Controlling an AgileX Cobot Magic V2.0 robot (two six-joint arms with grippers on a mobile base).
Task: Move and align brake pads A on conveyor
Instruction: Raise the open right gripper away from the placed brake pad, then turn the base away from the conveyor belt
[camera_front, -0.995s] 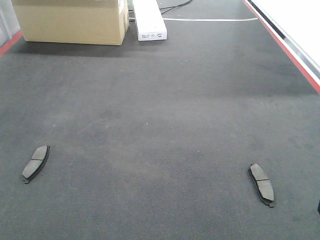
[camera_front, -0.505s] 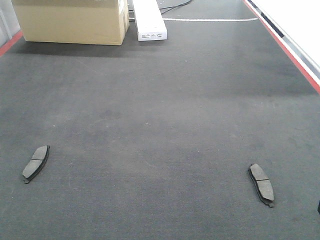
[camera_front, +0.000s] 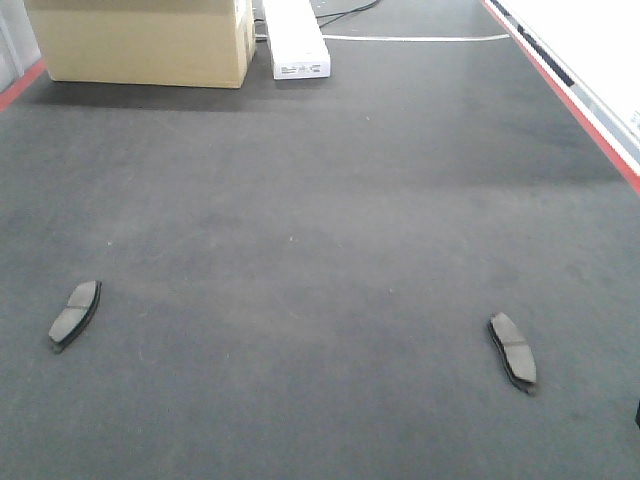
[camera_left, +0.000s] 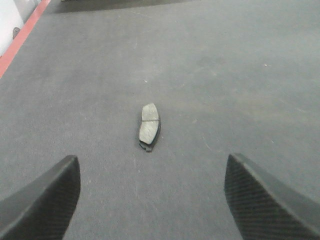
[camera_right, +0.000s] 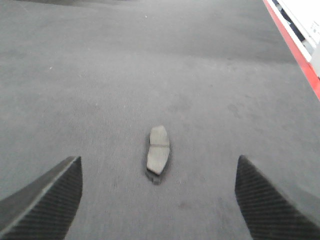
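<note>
Two brake pads A lie flat on the dark-grey conveyor (camera_front: 320, 250), grey face up. One pad (camera_front: 75, 313) is near the left, the other pad (camera_front: 513, 351) near the right. In the left wrist view the left pad (camera_left: 149, 125) lies ahead of my left gripper (camera_left: 152, 192), whose fingers stand wide apart with only belt between them. In the right wrist view the right pad (camera_right: 158, 155) lies ahead of my right gripper (camera_right: 157, 197), also open and holding nothing. Neither gripper shows in the front view.
A cardboard box (camera_front: 140, 40) stands at the back left of the belt, with a long white box (camera_front: 295, 38) beside it. Red edges (camera_front: 590, 115) run along the belt's right side and far left (camera_front: 20, 85). A white strip crosses the belt far back.
Both pads sit a little farther up the front view than before, and the boxes too; the whole view has shifted slightly. The pads keep their pose on the belt.
</note>
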